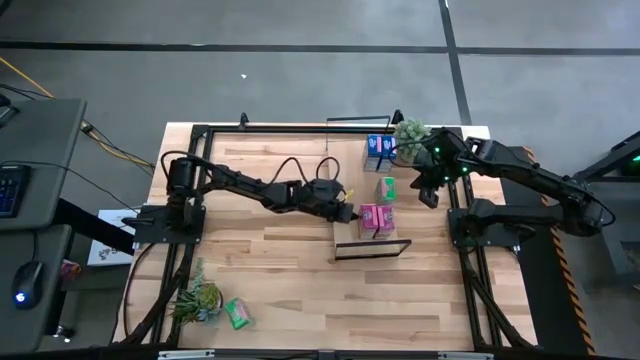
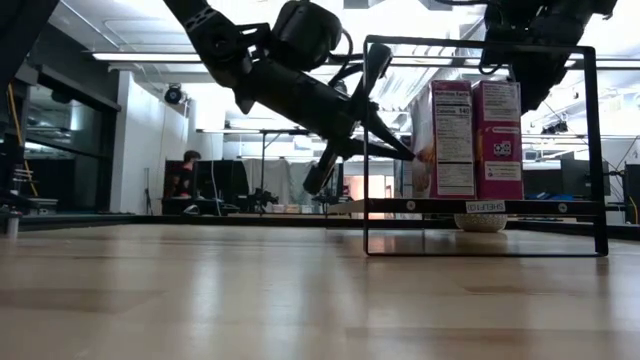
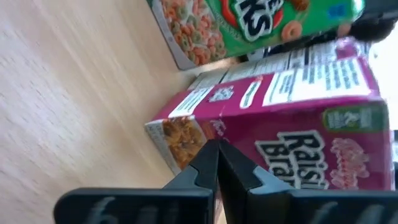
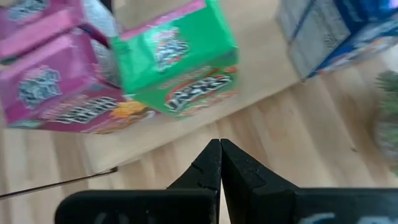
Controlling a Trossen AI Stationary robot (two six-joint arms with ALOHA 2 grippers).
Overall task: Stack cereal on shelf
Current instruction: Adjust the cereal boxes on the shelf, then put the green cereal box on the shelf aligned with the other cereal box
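Note:
The shelf (image 1: 368,236) is a narrow plank with a black wire frame, running from near to far on the table's right half. Standing on it are two pink boxes (image 1: 375,218), a green box (image 1: 386,187) and blue boxes (image 1: 378,150). Another green box (image 1: 238,314) lies on the table near the near left corner. My left gripper (image 1: 351,212) is shut, its tips at the pink boxes' left side. My right gripper (image 1: 430,192) is shut and hovers right of the shelf beside the green box, touching nothing. My left gripper is shut and its fingertips (image 2: 405,153) meet the left-facing side (image 2: 418,150) of the nearer pink box (image 3: 249,134), about halfway up. The fingers slant down from the table's left. The box stands upright on the shelf plank (image 2: 480,206).
A potted plant (image 1: 410,132) stands at the shelf's far end, close to my right arm. A second plant (image 1: 200,298) sits by the loose green box. Bare tabletop lies left of the shelf. A person (image 2: 185,175) sits in the room behind.

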